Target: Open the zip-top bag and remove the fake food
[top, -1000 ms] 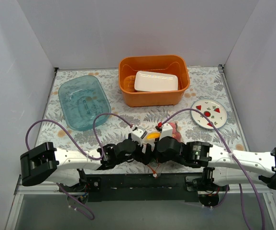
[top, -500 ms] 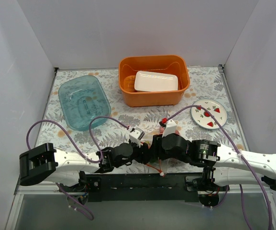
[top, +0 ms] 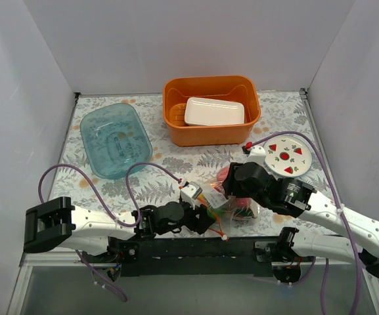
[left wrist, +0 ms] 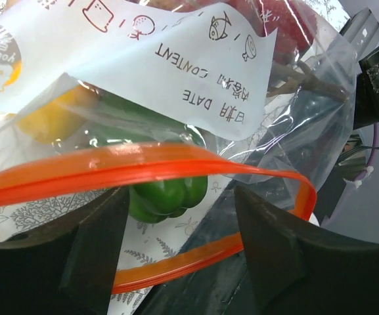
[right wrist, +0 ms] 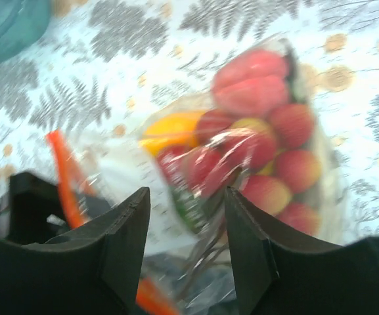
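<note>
1. Fern-print cloth covers the tabletop (top: 176, 163), which is boxed in by plain white walls.
2. Half a second ago both tools were huddled together at the near edge, with the bag mostly hidden between them. The right arm has since swung up and back toward the plate (top: 302, 161). The left arm has stayed low at the front.
3. The bag (top: 238, 209) lies in plain sight near the front edge, just right of the left tool (left wrist: 181, 193).
4. The left tool's dark fingers stand apart. The bag's orange zip strip (left wrist: 143, 161) runs across the gap at their tips. The mouth is parted, its two strips spread and meeting at one corner.
5. The right tool (right wrist: 186, 197) hovers over the bag with its fingers partly spread and nothing between them.
6. The bag is clear, crinkly film with a white printed label. All the food (right wrist: 261, 151) is inside: a glossy green pepper (left wrist: 166, 193), a yellow one, and rounded red and pink pieces.
7. An orange plastic tub (top: 209, 136) holds a white rectangular dish (top: 214, 111). A see-through teal tray (top: 113, 139) sits far left. The round plate bears red triangles.
</note>
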Available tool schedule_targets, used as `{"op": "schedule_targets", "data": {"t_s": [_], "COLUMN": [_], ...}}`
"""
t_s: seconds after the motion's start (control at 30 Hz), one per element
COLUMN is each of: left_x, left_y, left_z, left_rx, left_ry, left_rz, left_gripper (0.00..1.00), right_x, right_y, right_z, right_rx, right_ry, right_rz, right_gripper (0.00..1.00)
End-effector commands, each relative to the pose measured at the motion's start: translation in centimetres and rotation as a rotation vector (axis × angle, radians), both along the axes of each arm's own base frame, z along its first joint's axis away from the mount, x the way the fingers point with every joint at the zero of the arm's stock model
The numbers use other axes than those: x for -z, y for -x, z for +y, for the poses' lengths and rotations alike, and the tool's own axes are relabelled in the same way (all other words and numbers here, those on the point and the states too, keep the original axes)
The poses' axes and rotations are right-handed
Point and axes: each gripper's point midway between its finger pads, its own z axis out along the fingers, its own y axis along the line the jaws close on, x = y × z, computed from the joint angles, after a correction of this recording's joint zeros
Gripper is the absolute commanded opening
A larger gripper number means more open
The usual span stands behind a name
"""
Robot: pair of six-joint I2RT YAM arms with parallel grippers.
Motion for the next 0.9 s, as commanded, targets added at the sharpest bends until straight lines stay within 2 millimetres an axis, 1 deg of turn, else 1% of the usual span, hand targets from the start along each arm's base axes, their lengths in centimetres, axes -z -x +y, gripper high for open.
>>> {"op": "schedule_targets", "data": {"t_s": [0.0,0.03,0.07,0.13,0.17,0.2,0.23,0.27,0.33,0.37,0.43,0.47,0.53,0.63,0.67,0.73,0.77,0.8,0.83,0.87], "left_x": [-0.6,-0.8,-0.7,-0.5,-0.3,0.0,1.2,0.8,1.9,1.6,2.2,2.5,2.9,3.6,3.6,3.4,3.1,2.7,2.3,1.9], "left_y": [-0.4,-0.4,-0.5,-0.9,-1.2,-1.6,-1.9,-2.2,-2.8,-3.1,-3.4,-3.5,-3.7,-3.8,-3.9,-3.9,-3.9,-3.8,-3.8,-3.6], "left_z": [-0.6,-0.9,-1.0,-1.4,-1.5,-1.4,-1.2,-1.6,-1.3,-1.7,-1.4,-1.7,-1.6,-1.4,-1.3,-1.1,-0.9,-0.5,-0.3,-0.2], "left_rx": [-0.022,-0.02,-0.027,-0.043,-0.056,-0.081,-0.096,-0.111,-0.142,-0.155,-0.167,-0.165,-0.178,-0.195,-0.204,-0.211,-0.223,-0.228,-0.231,-0.227], "left_ry": [-0.024,-0.026,-0.036,-0.061,-0.076,-0.1,-0.155,-0.161,-0.226,-0.235,-0.28,-0.296,-0.322,-0.356,-0.354,-0.35,-0.344,-0.34,-0.329,-0.31], "left_rz": [-0.036,-0.04,-0.041,-0.05,-0.049,-0.057,-0.055,-0.057,-0.068,-0.072,-0.084,-0.086,-0.091,-0.094,-0.091,-0.087,-0.083,-0.077,-0.074,-0.064], "left_gripper": [0.67,0.68,0.69,0.72,0.72,0.73,0.73,0.73,0.75,0.75,0.77,0.77,0.76,0.7,0.6,0.51,0.39,0.35,0.33,0.29], "right_x": [2.8,3.3,4.5,6.0,6.4,7.0,7.5,7.7,8.3,8.4,8.6,8.8,9.0,9.5,9.7,9.9,10.0,9.9,9.9,10.0], "right_y": [-2.1,-2.5,-2.6,-2.9,-3.0,-2.8,-2.8,-2.8,-2.6,-2.6,-2.5,-2.4,-2.4,-2.4,-2.4,-2.6,-2.6,-2.9,-2.9,-3.1], "right_z": [-3.1,-3.1,-3.4,-3.7,-3.4,-3.3,-3.2,-2.9,-2.7,-2.6,-2.4,-2.3,-2.3,-2.7,-2.9,-3.6,-3.8,-4.3,-4.5,-4.8], "right_rx": [0.035,0.035,0.037,0.03,0.023,0.009,0.001,-0.006,-0.027,-0.034,-0.052,-0.057,-0.062,-0.056,-0.048,-0.022,-0.009,0.018,0.028,0.045], "right_ry": [0.059,0.057,0.076,0.101,0.098,0.105,0.114,0.11,0.115,0.116,0.123,0.126,0.134,0.158,0.167,0.188,0.196,0.202,0.205,0.212], "right_rz": [0.035,0.039,0.055,0.095,0.101,0.12,0.133,0.136,0.15,0.151,0.159,0.163,0.169,0.174,0.178,0.169,0.166,0.153,0.147,0.14], "right_gripper": [0.54,0.53,0.52,0.47,0.45,0.43,0.43,0.42,0.4,0.4,0.39,0.38,0.38,0.38,0.38,0.39,0.41,0.42,0.43,0.45]}}
